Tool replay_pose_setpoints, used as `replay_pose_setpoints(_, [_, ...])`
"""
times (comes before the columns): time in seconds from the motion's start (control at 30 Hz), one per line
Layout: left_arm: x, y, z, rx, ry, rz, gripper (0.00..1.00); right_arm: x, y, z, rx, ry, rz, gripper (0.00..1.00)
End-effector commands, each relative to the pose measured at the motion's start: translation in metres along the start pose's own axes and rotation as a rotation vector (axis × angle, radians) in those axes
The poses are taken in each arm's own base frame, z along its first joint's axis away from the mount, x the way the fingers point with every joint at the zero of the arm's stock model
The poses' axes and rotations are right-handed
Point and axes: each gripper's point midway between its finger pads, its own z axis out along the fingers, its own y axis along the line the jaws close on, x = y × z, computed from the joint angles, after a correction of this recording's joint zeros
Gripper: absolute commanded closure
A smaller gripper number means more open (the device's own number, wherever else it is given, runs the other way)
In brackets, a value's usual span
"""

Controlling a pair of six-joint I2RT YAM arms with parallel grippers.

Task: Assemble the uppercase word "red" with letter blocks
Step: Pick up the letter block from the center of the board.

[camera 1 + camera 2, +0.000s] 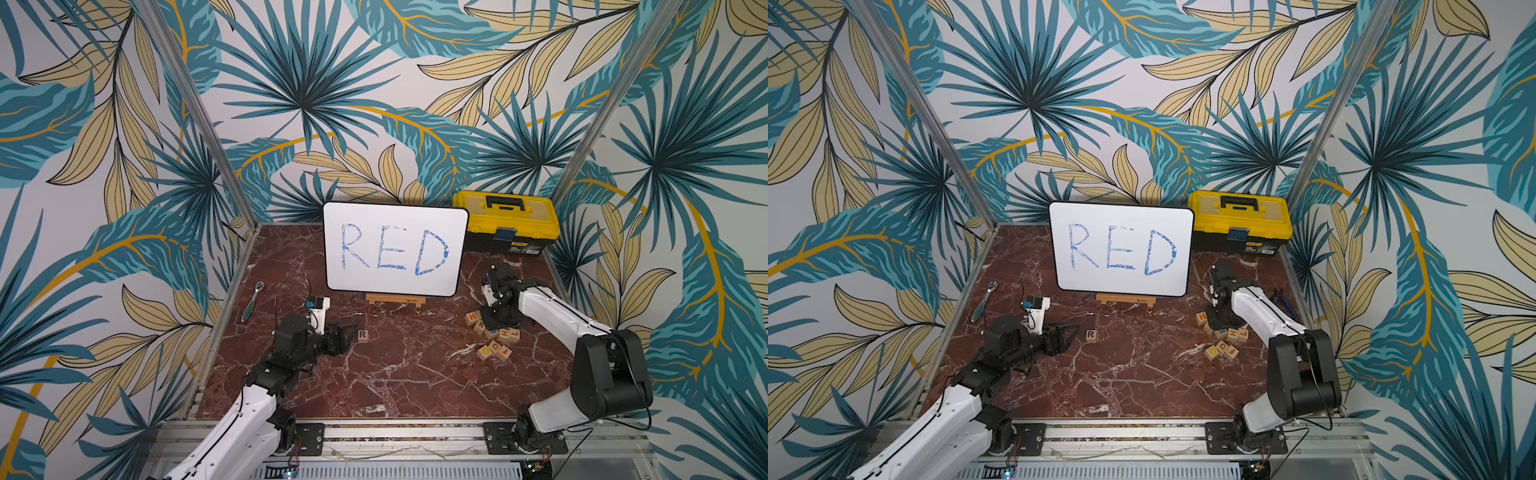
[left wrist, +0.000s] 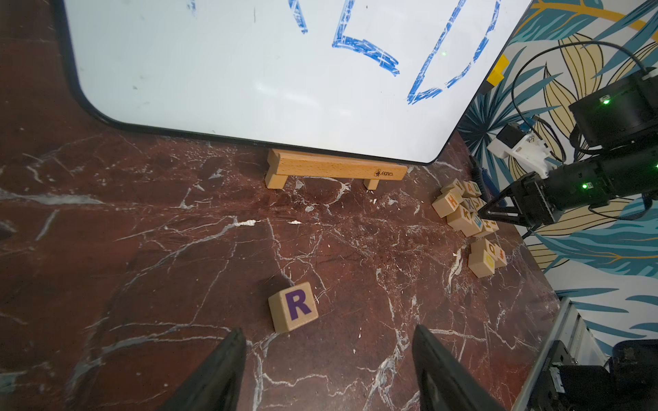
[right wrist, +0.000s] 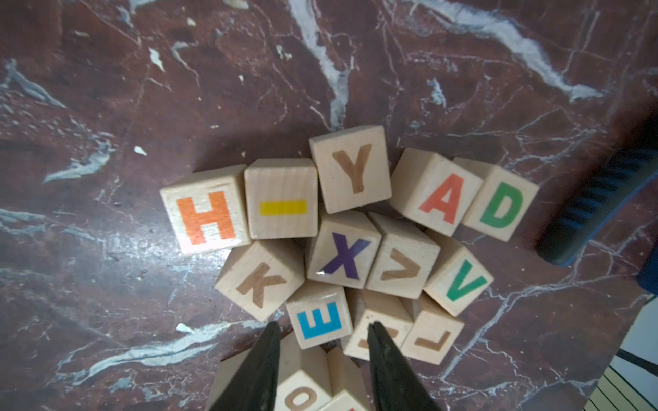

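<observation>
Your left gripper [image 2: 325, 331], wide open and empty, sits beside the pale wooden purple-R cube [image 2: 293, 306], set apart on the red marble tabletop [image 2: 142, 249] to start the word, while your right gripper [image 3: 320, 323], narrowly parted and seemingly empty, straddles the blue-E cube [image 3: 319, 315] in the cube pile [image 3: 343, 259], near the green-D cube [image 3: 500, 204].

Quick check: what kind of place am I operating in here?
Likely a staged robot test cell, not a real room: leaf-print wall panels on aluminium posts, a marble-look tabletop and a whiteboard prompt.
</observation>
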Motion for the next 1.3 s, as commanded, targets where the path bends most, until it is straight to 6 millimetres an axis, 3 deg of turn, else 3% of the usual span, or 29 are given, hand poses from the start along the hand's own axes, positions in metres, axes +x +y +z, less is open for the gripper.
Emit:
replay_pose_setpoints(0.0, [0.001, -0.001, 0.0, 0.009, -0.007, 0.021, 0.26, 0.009, 0.004, 0.015, -0.016, 0.046, -0.017, 0.57])
replay_pose_setpoints(0.4, [0.001, -0.001, 0.0, 0.009, -0.006, 0.021, 0.26, 0.014, 0.002, 0.026, 0.007, 0.093, -0.048, 0.56])
replay_pose_setpoints(0.73, [0.002, 0.0, 0.002, 0.005, 0.003, 0.02, 0.26, 0.012, -0.004, 0.007, 0.027, 0.052, -0.056, 0.57])
replay_pose_setpoints(0.97, [0.002, 0.001, 0.003, 0.003, 0.007, 0.02, 0.26, 0.011, 0.008, 0.004, -0.043, 0.01, -0.058, 0.57])
replay_pose_setpoints(1.27, [0.002, 0.001, 0.002, 0.004, 0.005, 0.02, 0.26, 0.022, -0.005, 0.023, 0.047, 0.085, -0.105, 0.57])
